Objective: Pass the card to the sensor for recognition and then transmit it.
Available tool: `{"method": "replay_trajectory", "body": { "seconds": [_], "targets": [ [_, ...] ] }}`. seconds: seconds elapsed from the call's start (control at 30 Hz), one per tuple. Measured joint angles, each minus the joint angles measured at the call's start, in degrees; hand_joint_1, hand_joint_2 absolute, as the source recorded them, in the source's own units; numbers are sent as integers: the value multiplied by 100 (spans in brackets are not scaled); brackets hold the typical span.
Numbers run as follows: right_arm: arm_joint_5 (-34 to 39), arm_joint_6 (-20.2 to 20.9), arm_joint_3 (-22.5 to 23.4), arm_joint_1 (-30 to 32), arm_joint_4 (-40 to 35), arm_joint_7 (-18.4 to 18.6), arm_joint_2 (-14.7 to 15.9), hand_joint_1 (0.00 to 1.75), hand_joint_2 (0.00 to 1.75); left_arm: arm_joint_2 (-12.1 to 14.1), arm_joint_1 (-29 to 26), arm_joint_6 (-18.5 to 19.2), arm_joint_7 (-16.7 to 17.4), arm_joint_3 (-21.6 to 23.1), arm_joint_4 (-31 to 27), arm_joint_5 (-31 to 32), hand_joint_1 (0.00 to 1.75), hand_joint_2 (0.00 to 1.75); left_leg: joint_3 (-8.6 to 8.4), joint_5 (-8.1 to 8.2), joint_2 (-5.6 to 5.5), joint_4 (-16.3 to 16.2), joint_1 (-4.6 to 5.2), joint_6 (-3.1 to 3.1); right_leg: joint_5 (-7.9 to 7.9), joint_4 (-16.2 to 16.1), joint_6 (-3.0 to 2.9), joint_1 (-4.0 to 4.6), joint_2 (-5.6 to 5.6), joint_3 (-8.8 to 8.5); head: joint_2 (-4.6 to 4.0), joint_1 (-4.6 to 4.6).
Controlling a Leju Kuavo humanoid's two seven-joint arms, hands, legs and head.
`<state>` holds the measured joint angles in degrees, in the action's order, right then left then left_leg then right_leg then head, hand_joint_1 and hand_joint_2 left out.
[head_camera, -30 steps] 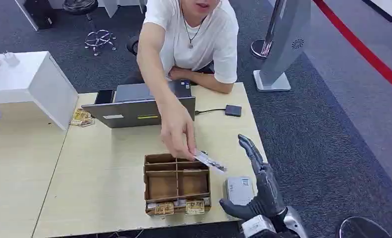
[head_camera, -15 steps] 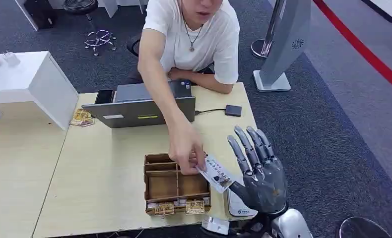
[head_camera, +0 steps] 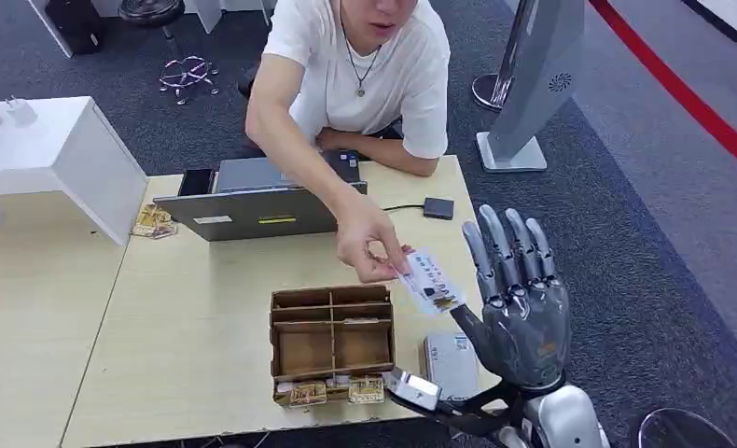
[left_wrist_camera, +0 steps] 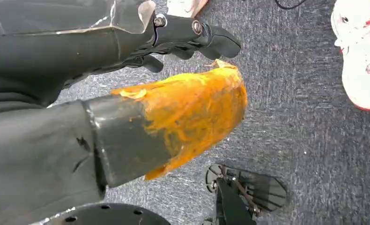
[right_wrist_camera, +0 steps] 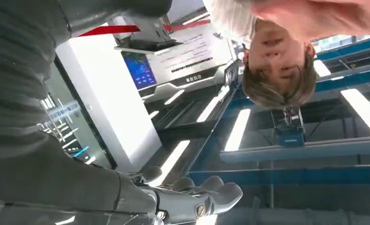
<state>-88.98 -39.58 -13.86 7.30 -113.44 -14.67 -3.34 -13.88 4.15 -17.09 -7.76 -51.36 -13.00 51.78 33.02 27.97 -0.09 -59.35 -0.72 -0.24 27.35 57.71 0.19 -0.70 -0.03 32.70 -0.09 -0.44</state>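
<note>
Light wooden tabletop (head_camera: pixel 206 317) on dark grey carpet, office floor. Brown cardboard divider tray (head_camera: pixel 332 343) near the table's 5 o'clock corner; small grey card-reader sensor (head_camera: pixel 451 364) just beside the tray at its 3 o'clock. Grey laptop (head_camera: pixel 253 210) at 12 o'clock from the tray, small black square device on a cable (head_camera: pixel 438 207) toward 1 o'clock.

Person in a white T-shirt leaning over the table, person's hand (head_camera: pixel 369 245) pinching a white printed card (head_camera: pixel 430 280) by its 9 o'clock end. Card in the air above the table, up at 1 o'clock from the tray, its far corner right at the right hand (head_camera: pixel 519 299), by the thumb. Contact there hard to confirm.

Right hand raised, palm toward the card, fingers straight and spread wide, nothing held yet. Left hand (left_wrist_camera: pixel 192 35) hanging low over the carpet in the left wrist view, fingers look straight and open, but holding or not cannot be told.

Change over the last second: right hand risen from low beside the sensor and turned to face the person; card lifted from over the tray up to the palm. Read as handover about to happen, grip not yet made. Sensor pass and transmit both not yet done.
</note>
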Motion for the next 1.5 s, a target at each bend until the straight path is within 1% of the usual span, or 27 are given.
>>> {"method": "replay_trajectory", "body": {
  "seconds": [0.03,0.07,0.1,0.13,0.17,0.2,0.27,0.3,0.33,0.37,0.8,1.0,1.13,1.17,1.27,1.3,1.37,1.43,1.5],
  "targets": [
    [-2,0,2,0,-7,-11,0,14,175,-4,0,13,-2,0,0,0,0,0,0,0,0,0,0,0,0,0,0,0,0,0,0,2],
    [0,0,2,2,-22,-26,0,19,175,-9,0,22,-9,0,0,7,0,0,0,0,0,0,0,0,0,0,0,0,0,0,0,0],
    [0,0,4,2,-48,-35,2,56,175,-11,0,26,-13,0,0,20,0,0,0,0,0,0,1,0,0,0,0,0,0,0,0,0],
    [0,0,4,4,-70,-35,0,56,175,-13,0,28,-15,0,0,28,0,0,0,0,0,0,1,0,0,0,0,0,0,0,0,2],
    [0,0,4,7,-89,-35,0,103,175,-17,0,33,-15,0,0,46,0,0,1,0,0,0,1,0,0,0,0,0,0,0,0,0],
    [0,0,7,7,-98,-35,0,140,175,-24,0,35,-15,0,0,70,0,0,1,0,0,0,1,0,0,0,0,0,0,0,0,0],
    [0,0,7,14,-122,-33,0,157,175,-31,0,44,-15,0,0,105,0,0,1,0,0,0,1,0,0,0,0,0,0,0,0,0],
    [0,0,7,15,-136,-22,0,164,175,-33,-1,44,-15,0,0,107,0,0,1,0,0,0,1,0,0,0,0,0,0,0,0,0],
    [0,0,7,16,-144,-2,0,164,175,-33,-1,44,-15,0,0,116,0,0,1,0,1,0,2,0,0,0,0,-1,0,0,0,0],
    [-2,0,7,17,-146,15,0,175,175,-37,0,44,-15,0,0,120,0,0,1,0,0,0,2,0,0,0,0,-1,0,0,0,0],
    [-2,0,-92,42,-177,297,2,175,175,-61,-1,44,-15,4,0,219,0,0,1,0,0,0,1,0,0,0,0,0,0,1,0,0],
    [-2,0,-289,45,-194,630,50,175,175,-68,-1,46,-20,4,0,221,0,0,1,0,0,0,1,0,0,0,0,0,0,0,0,0],
    [19,0,-470,45,-225,907,133,175,175,-68,-1,44,-52,4,0,221,0,0,1,0,0,0,1,0,0,0,0,0,0,0,0,-2],
    [59,0,-516,45,-225,929,153,175,175,-68,0,44,-52,4,0,221,0,0,0,0,0,0,1,0,0,0,0,0,0,1,0,0],
    [477,0,-551,96,-225,701,164,175,175,-68,-1,46,-55,4,0,221,0,0,1,0,0,0,1,0,0,0,0,0,0,1,0,0],
    [635,0,-549,125,-225,531,164,175,175,-68,-1,46,-55,2,0,221,0,0,1,0,0,0,1,0,0,0,0,0,0,2,0,-2],
    [1048,0,-492,225,-210,49,125,175,175,-70,-1,46,-55,2,0,223,0,0,2,0,0,0,1,0,1,0,0,0,0,2,0,0],
    [1376,0,-407,331,-168,-292,51,175,175,-72,-2,46,-55,2,0,227,0,0,2,0,0,1,1,0,1,0,0,0,0,2,0,0],
    [1642,0,-308,433,-109,-472,-24,175,175,-72,-1,44,-50,2,0,238,0,0,2,1,0,1,1,0,1,0,-1,0,0,2,0,0]
  ]
}}
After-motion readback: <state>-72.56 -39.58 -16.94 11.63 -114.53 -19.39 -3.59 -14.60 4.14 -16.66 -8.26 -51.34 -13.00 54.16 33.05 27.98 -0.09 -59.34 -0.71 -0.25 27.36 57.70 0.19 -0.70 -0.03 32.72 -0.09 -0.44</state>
